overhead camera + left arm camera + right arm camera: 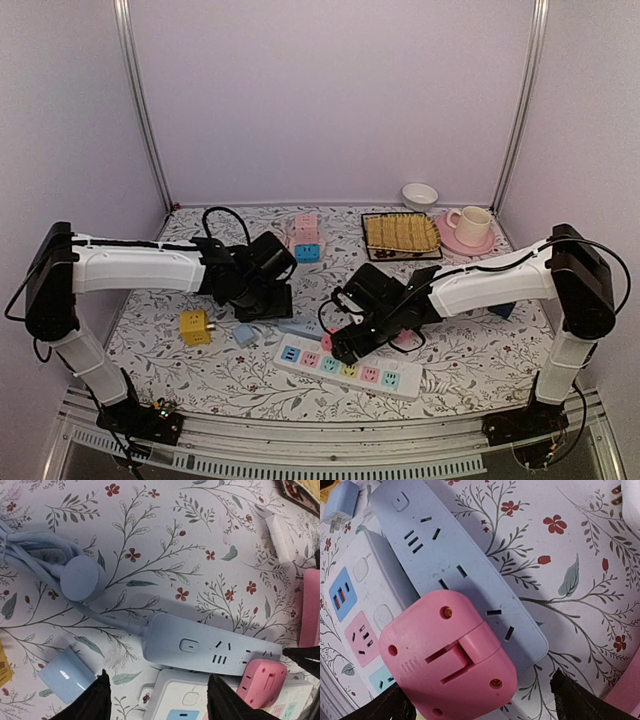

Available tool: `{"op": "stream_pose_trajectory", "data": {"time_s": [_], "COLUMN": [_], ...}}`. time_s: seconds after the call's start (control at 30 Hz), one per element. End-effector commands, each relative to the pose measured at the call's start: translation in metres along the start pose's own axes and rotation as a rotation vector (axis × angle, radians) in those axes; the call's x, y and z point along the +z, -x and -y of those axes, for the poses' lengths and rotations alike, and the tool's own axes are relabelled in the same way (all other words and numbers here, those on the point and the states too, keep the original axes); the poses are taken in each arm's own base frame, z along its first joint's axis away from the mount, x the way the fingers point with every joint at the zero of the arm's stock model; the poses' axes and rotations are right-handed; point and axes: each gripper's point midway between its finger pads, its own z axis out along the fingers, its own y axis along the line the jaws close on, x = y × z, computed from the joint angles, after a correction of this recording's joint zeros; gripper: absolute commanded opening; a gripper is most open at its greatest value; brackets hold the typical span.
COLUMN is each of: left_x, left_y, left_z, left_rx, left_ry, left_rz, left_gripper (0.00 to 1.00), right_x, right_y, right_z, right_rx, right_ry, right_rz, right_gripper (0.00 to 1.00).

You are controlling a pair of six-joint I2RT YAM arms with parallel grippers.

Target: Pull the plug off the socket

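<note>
A pink plug (447, 655) sits in the end socket of a pale blue power strip (445, 555). My right gripper (480, 705) is open and straddles the plug. Its right finger (580, 700) stands clear of the plug's side, and its left finger (390, 707) is close beside it. From above, the plug (327, 341) shows under that gripper (340, 345). My left gripper (162, 697) is open above the switch end of the blue strip (200, 647), holding nothing. The plug (262, 682) lies to its right.
A white strip with coloured sockets (350, 368) lies against the blue strip's near side. A coiled blue cable (55, 565), a small blue adapter (244, 334) and a yellow cube (195, 327) lie to the left. Behind are stacked blocks (305, 238), a tray (401, 236), a cup (470, 225) and a bowl (420, 194).
</note>
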Motion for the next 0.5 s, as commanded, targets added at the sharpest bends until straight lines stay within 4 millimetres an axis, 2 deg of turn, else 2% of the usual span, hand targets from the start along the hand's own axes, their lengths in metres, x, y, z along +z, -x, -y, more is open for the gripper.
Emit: {"op": "stream_pose_trajectory", "data": {"time_s": [0.0, 0.1, 0.23, 0.33, 0.47], "left_x": [0.004, 0.007, 0.007, 0.011, 0.015], "left_y": [0.019, 0.03, 0.046, 0.054, 0.059], "left_z": [-0.008, -0.015, -0.025, -0.031, -0.025], "left_rx": [0.082, 0.143, 0.208, 0.236, 0.279], "left_ry": [0.005, 0.004, -0.009, -0.039, -0.097], "left_rz": [-0.002, -0.01, -0.006, -0.02, -0.022], "left_gripper": [0.66, 0.66, 0.66, 0.65, 0.65], "right_x": [0.005, 0.009, 0.01, 0.014, 0.012], "right_y": [0.012, 0.019, 0.046, 0.06, 0.08], "right_z": [0.03, 0.054, 0.06, 0.054, 0.033], "right_rx": [0.091, 0.197, 0.321, 0.378, 0.409], "right_ry": [-0.125, -0.178, -0.188, -0.184, -0.166], "right_rz": [-0.001, -0.011, 0.02, 0.014, 0.041], "right_gripper": [0.96, 0.96, 0.96, 0.96, 0.96]}}
